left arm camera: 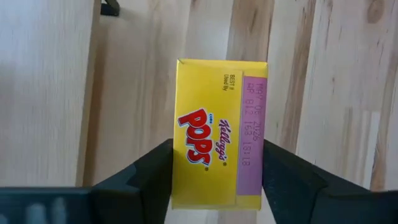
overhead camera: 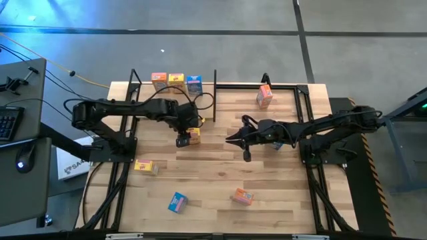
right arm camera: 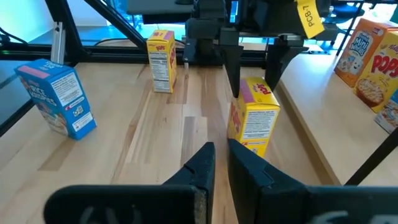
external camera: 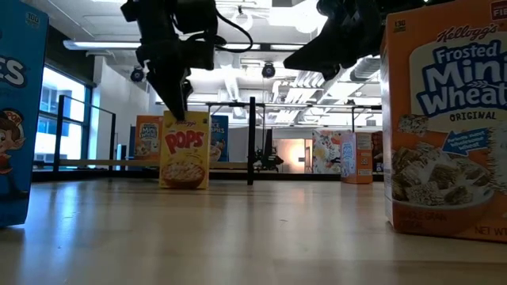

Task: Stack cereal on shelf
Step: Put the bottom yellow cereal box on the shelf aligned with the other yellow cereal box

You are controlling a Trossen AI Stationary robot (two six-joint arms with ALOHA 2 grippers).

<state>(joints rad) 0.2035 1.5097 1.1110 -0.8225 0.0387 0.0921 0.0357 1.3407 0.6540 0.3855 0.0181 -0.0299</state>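
Observation:
My left gripper (overhead camera: 183,140) hangs over the table's middle, shut on an upright yellow cereal box (overhead camera: 193,135), also seen in the low view (external camera: 184,150). My right gripper (overhead camera: 233,139) hovers shut just right of it, touching nothing; its fingers (right arm camera: 221,158) point at that box (right arm camera: 255,121). The shelf (overhead camera: 215,85) runs along the far edge. In its left bay stand an orange (overhead camera: 159,80), a yellow (overhead camera: 176,81) and a blue box (overhead camera: 194,83). Another orange box (overhead camera: 264,97) stands in the right bay. My left gripper pinches the yellow box at its top end (left arm camera: 221,134), one finger (left arm camera: 152,171) on each broad side. The fingers come from above, pointing down. The box stands upright with its bottom (external camera: 184,185) on the tabletop.
Loose boxes lie on the near half of the table: a yellow one (overhead camera: 145,167), a blue one (overhead camera: 177,202) and an orange one (overhead camera: 242,197). A blue box (overhead camera: 277,143) shows under the right arm. Black shelf posts (overhead camera: 215,93) stand behind the grippers.

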